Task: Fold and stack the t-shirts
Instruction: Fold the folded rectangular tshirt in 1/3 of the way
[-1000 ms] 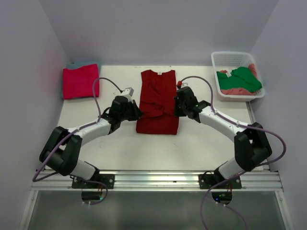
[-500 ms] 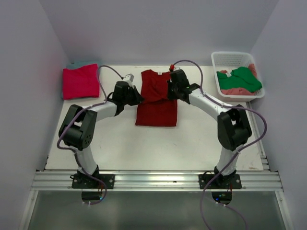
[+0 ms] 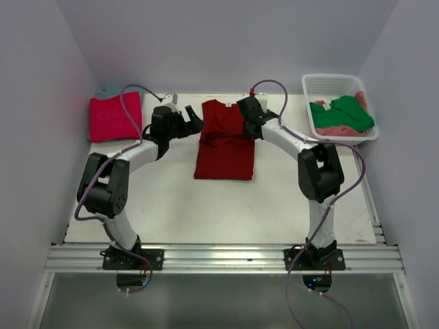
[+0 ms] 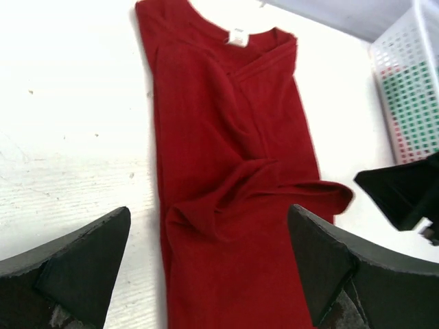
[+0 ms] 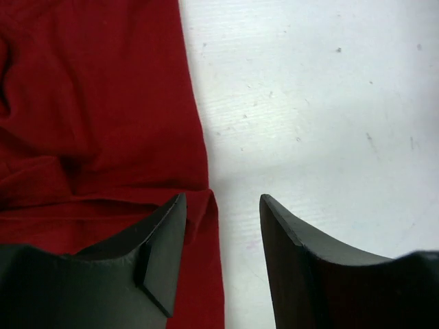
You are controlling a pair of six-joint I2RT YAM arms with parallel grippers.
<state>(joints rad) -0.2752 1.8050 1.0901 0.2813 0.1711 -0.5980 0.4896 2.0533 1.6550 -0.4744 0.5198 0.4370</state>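
Dark red t-shirt point(image 3: 225, 140) lies on the surface point(image 3: 171, 199), mid-width near its far edge, with a bunched ridge across it; we see left end effector point(image 4: 209, 211) and right end effector point(image 5: 221, 199) both spread, holding nothing; risk: a finger snags the ridge and drags the fold open.

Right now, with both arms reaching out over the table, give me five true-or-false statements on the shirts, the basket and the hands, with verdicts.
1. The dark red t-shirt lies on the table with its collar toward the far wall. True.
2. The left hand is clamped on that shirt. False: its jaws stand wide apart and grip nothing.
3. The white basket holds a green shirt. True.
4. The magenta-pink shirt is crumpled in the basket. False: it lies folded at the table's far left corner.
5. The right hand hovers over the basket. False: it is at the dark red t-shirt's right edge, jaws apart.
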